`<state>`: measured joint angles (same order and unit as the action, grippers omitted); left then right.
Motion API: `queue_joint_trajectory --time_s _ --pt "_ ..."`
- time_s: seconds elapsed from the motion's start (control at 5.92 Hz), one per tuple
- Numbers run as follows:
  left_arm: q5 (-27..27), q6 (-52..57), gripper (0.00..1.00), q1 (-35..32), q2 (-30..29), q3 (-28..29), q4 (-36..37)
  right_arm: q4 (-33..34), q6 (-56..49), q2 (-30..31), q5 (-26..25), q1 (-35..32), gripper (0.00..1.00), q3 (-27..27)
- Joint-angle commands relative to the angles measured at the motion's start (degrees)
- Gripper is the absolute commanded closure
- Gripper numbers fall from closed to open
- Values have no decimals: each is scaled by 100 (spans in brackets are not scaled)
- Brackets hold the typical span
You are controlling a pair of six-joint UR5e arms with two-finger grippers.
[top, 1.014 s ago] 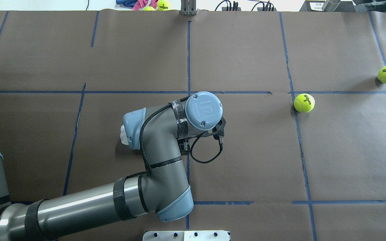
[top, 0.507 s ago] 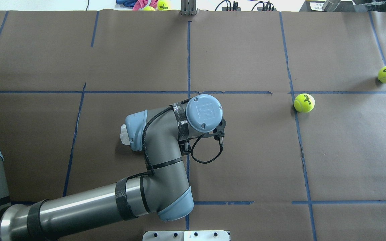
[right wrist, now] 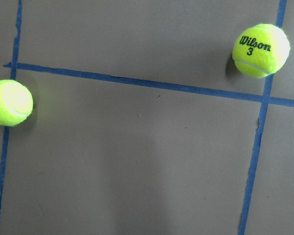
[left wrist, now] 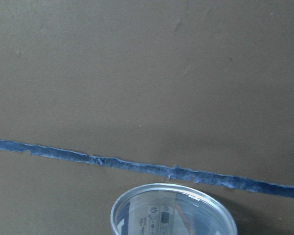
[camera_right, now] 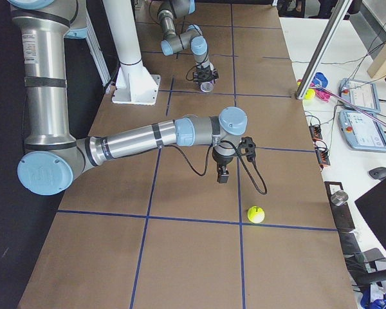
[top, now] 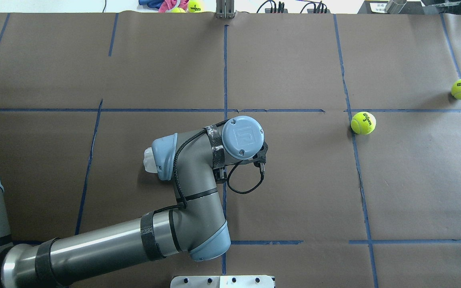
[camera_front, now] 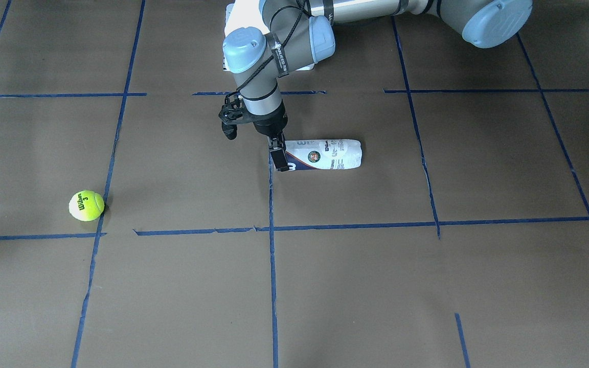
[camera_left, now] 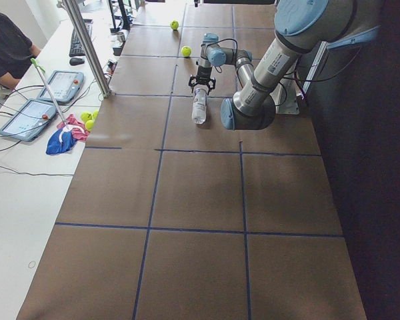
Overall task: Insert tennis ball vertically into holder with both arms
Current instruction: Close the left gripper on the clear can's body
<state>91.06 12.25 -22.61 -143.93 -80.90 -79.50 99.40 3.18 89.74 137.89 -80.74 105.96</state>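
Brown paper (top: 294, 180) is covering the whole table, and blue tape lines (top: 225, 60) are dividing it into big rectangles (some strips are looking torn at their ends). A white desk (camera_left: 13, 200) is running along one long side, carrying two tablets (camera_left: 25, 120), a keyboard (camera_left: 77, 41) and a pink and blue cloth (camera_left: 61, 139). A metal post (camera_left: 87, 50) is standing at the table's edge. Soft light is falling evenly.

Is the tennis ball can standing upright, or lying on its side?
Lying on its side: the holder rests lengthwise on the table in the front-facing view.
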Motion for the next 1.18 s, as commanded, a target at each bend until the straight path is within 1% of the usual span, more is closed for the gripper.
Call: queue_joint_trajectory --time_s 0.0,0.17,0.34,0.51,0.68,1.01 --pt "-27 -3 7 20 14 30 -4 9 15 0 1 15 0 21" --pt "-87 -3 15 38 23 47 -4 9 16 0 1 15 0 21" --pt "-210 -3 20 81 32 56 -13 9 24 0 1 15 0 21" --pt "-229 -3 24 82 23 65 -135 9 33 0 1 32 0 21" --pt "-237 -38 24 56 23 48 -484 9 33 0 1 41 0 21" --pt "-229 -623 24 -216 14 -197 -1606 9 42 0 9 67 0 30"
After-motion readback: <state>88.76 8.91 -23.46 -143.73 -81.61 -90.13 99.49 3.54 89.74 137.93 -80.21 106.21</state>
